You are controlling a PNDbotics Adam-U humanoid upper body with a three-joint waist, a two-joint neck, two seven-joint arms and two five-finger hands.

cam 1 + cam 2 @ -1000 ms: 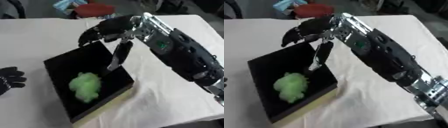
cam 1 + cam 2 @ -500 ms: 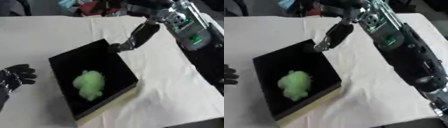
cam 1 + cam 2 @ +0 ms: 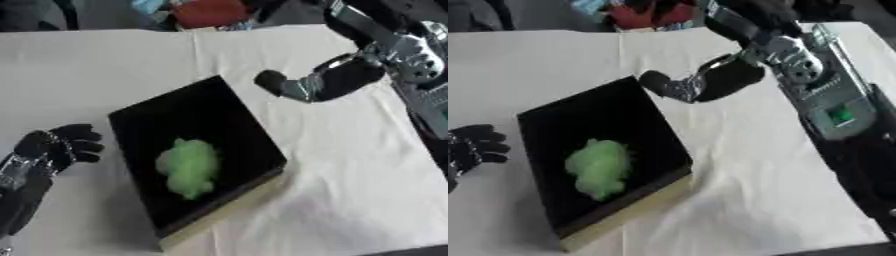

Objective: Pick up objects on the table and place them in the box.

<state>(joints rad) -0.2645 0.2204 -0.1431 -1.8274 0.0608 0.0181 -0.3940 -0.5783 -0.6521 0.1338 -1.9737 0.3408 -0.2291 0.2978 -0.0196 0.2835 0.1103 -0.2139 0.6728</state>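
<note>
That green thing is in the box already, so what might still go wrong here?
The right hand hangs just beyond the black box's far corner; a low sweep might clip its rim and shift it. The green object looks soft and could roll if the box is knocked. The left hand hangs close beside the box.

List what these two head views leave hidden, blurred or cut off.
- Right hand: motion-blurred in both views; whether its fingers are open or curled cannot be told.
- Green object in the black box: a soft blurred lump; its identity is unclear.
- Left hand: right eye view cuts it at the left edge.
- Red thing beyond the table: cut by the top edge, unidentifiable.
</note>
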